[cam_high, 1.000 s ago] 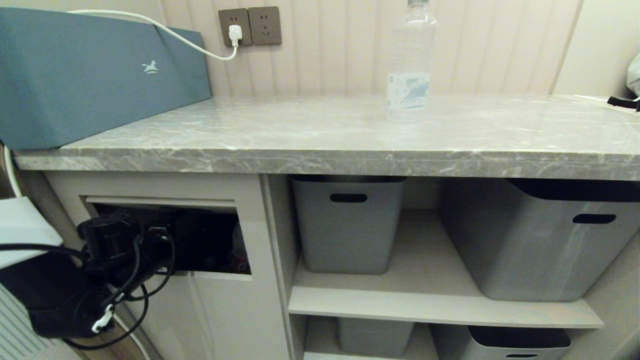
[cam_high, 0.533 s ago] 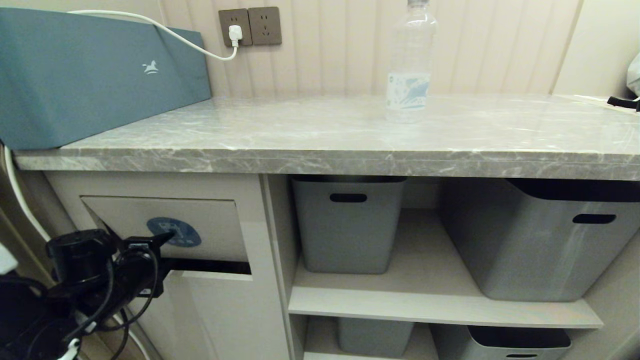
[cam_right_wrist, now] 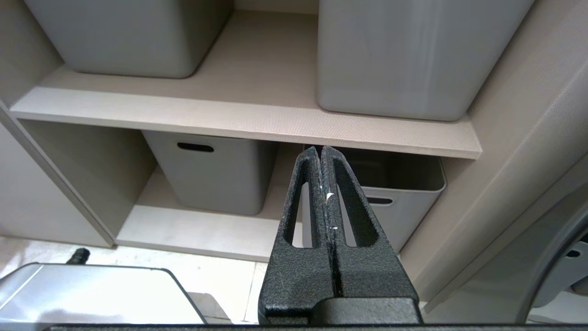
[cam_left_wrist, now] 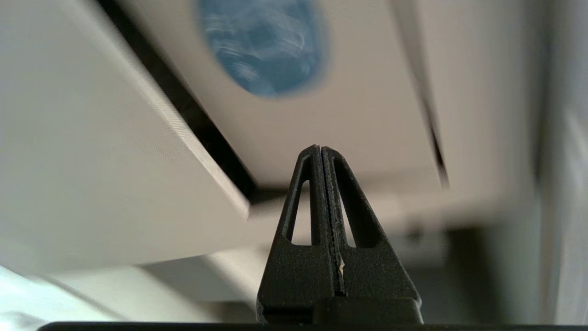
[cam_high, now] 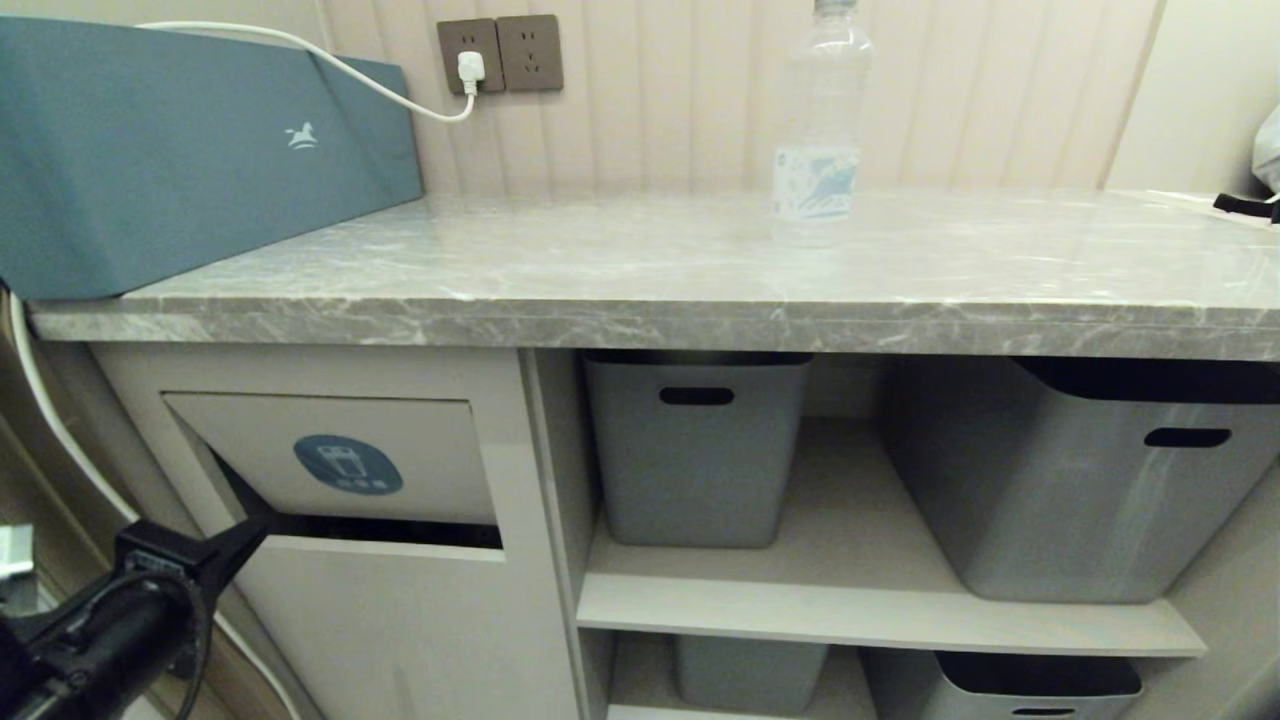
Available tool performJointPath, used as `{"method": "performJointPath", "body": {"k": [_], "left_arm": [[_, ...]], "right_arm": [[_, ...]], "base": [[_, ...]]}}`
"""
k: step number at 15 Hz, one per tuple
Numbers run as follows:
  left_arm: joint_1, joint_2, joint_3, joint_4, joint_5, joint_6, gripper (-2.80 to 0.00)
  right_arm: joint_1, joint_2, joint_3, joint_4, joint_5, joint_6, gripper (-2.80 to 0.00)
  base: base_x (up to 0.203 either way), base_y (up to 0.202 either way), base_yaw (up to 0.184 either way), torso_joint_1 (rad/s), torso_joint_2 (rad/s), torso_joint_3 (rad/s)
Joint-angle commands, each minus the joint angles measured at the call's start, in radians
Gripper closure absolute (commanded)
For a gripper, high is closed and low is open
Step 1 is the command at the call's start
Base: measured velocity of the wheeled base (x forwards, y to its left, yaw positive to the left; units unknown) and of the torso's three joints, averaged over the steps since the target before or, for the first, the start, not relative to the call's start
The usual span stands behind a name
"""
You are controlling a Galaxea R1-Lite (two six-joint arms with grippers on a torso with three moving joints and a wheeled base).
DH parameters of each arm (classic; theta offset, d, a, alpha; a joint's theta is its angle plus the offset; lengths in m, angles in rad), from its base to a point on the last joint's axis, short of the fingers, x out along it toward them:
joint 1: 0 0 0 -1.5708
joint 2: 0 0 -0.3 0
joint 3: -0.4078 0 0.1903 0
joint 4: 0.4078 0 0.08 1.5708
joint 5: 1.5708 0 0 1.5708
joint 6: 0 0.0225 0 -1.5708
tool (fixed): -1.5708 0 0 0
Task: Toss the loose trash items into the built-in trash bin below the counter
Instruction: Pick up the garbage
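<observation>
One clear plastic bottle [cam_high: 818, 130] with a white, blue-printed label stands upright on the grey marble counter [cam_high: 640, 300], toward the back. Below the counter's left end, the beige trash bin flap [cam_high: 400, 440] with its blue oval icon [cam_high: 347, 464] hangs slightly ajar, a dark gap under it. My left gripper [cam_high: 245, 530] is shut and empty at the lower left, its tip just off the flap's lower left corner. In the left wrist view the shut gripper [cam_left_wrist: 320, 148] points at the flap [cam_left_wrist: 367, 115] below the icon. My right gripper [cam_right_wrist: 320, 149] is shut, parked low before the shelves.
A teal box [cam_high: 180, 150] lies on the counter's left end, with a white cable [cam_high: 330, 60] running to the wall socket. Grey storage tubs [cam_high: 697, 445] [cam_high: 1090, 480] fill the beige shelves to the right of the bin. A black strap [cam_high: 1245, 205] lies at the counter's far right.
My left gripper drew back out of the bin opening, rose a little and shut. The flap swung down from pushed-in to nearly closed.
</observation>
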Motion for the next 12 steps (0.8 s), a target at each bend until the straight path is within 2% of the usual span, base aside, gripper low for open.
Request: {"method": "performJointPath", "body": {"k": [1, 4, 5, 7, 8, 9, 10, 12], "left_arm": [[-0.017, -0.214, 0.023, 0.038, -0.033, 0.196, 0.0], [-0.049, -0.492, 0.018, 0.262, -0.197, 0.498, 0.0], [-0.059, -0.595, -0.004, 0.399, -0.265, 0.591, 0.0], [-0.073, -0.754, -0.12, 0.815, -0.396, 0.753, 0.0], [-0.078, -0.794, -0.219, 0.973, -0.46, 0.822, 0.0], [-0.082, -0.804, -0.305, 1.072, -0.518, 0.887, 0.0], [-0.085, -0.785, -0.364, 1.115, -0.557, 0.936, 0.0], [-0.109, -0.659, -0.45, 1.108, -0.587, 0.996, 0.0]], "right_arm": [[0.0, 0.0, 0.0, 0.001, 0.001, 0.0, 0.0], [0.0, 0.0, 0.0, 0.001, 0.0, 0.009, 0.0], [0.0, 0.0, 0.0, 0.001, -0.001, 0.003, 0.0], [0.0, 0.0, -0.001, 0.001, 0.001, 0.0, 0.0], [0.0, 0.0, 0.0, 0.001, 0.001, 0.0, 0.0], [0.0, 0.0, -0.001, 0.001, 0.001, -0.001, 0.0], [0.0, 0.0, 0.0, 0.002, 0.003, -0.002, 0.0], [0.0, 0.0, -0.001, 0.001, 0.003, -0.006, 0.0]], "base": [[0.0, 0.0, 0.0, 0.0, 0.0, 0.0], [0.0, 0.0, 0.0, 0.051, -0.25, -0.211], [0.0, 0.0, 0.0, 0.029, -0.15, -0.278], [0.0, 0.0, 0.0, 0.174, -0.5, -0.302], [0.0, 0.0, 0.0, 0.176, -0.54, -0.288], [0.0, 0.0, 0.0, 0.168, -0.5, -0.291], [0.0, 0.0, 0.0, 0.182, -0.48, -0.297], [0.0, 0.0, 0.0, 0.181, -0.47, -0.292]]}}
